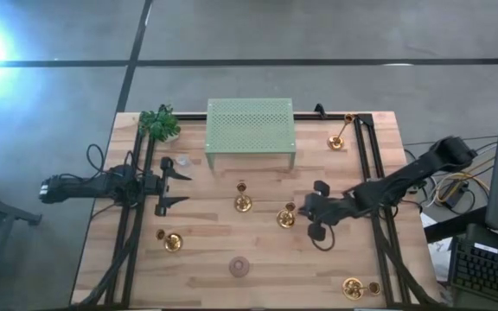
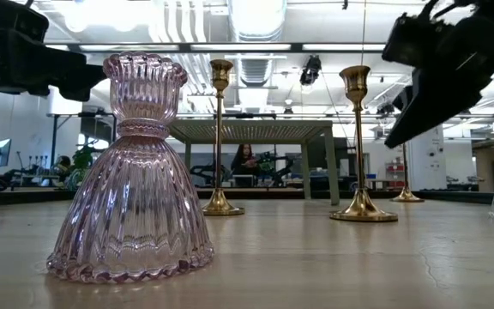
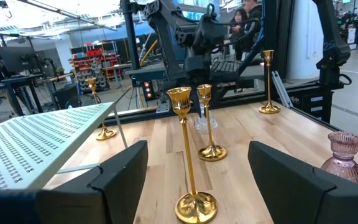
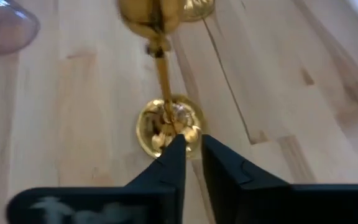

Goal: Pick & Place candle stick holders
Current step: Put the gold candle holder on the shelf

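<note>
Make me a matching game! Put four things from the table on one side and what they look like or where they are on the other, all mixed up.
Things:
1. little plant
2. ribbed glass holder
3. mesh stand
4. left tool

Clues:
A. pink and see-through
B. fingers spread wide, holding nothing
C. sits in a corner of the table
D. pale green, full of tiny holes

Right pairs: 1-C, 2-A, 3-D, 4-B
</note>
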Controlling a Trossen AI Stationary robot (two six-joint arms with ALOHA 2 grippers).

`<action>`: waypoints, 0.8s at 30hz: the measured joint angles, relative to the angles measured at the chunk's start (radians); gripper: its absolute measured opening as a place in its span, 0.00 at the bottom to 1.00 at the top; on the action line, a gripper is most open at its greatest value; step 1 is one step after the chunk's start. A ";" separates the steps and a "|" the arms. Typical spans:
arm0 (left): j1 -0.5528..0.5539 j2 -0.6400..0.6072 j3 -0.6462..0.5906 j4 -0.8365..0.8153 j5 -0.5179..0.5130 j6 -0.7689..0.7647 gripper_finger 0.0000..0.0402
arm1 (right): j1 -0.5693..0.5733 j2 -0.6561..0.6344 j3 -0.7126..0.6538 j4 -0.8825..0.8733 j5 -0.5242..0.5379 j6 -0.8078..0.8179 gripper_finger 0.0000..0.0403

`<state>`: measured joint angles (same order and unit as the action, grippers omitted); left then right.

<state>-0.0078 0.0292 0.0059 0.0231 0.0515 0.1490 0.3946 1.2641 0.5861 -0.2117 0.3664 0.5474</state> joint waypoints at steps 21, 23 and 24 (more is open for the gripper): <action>0.000 0.002 0.000 0.000 0.000 0.000 0.70 | -0.006 0.095 0.016 0.205 0.026 -0.032 0.45; 0.000 0.002 0.000 0.000 0.000 0.000 0.70 | -0.013 0.100 0.018 0.225 0.029 -0.042 0.43; 0.000 0.003 0.000 0.000 0.000 0.000 0.70 | -0.013 0.101 0.019 0.233 0.029 -0.046 0.41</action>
<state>-0.0078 0.0319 0.0059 0.0235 0.0513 0.1490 0.3814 1.3655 0.6052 0.0209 0.3954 0.5016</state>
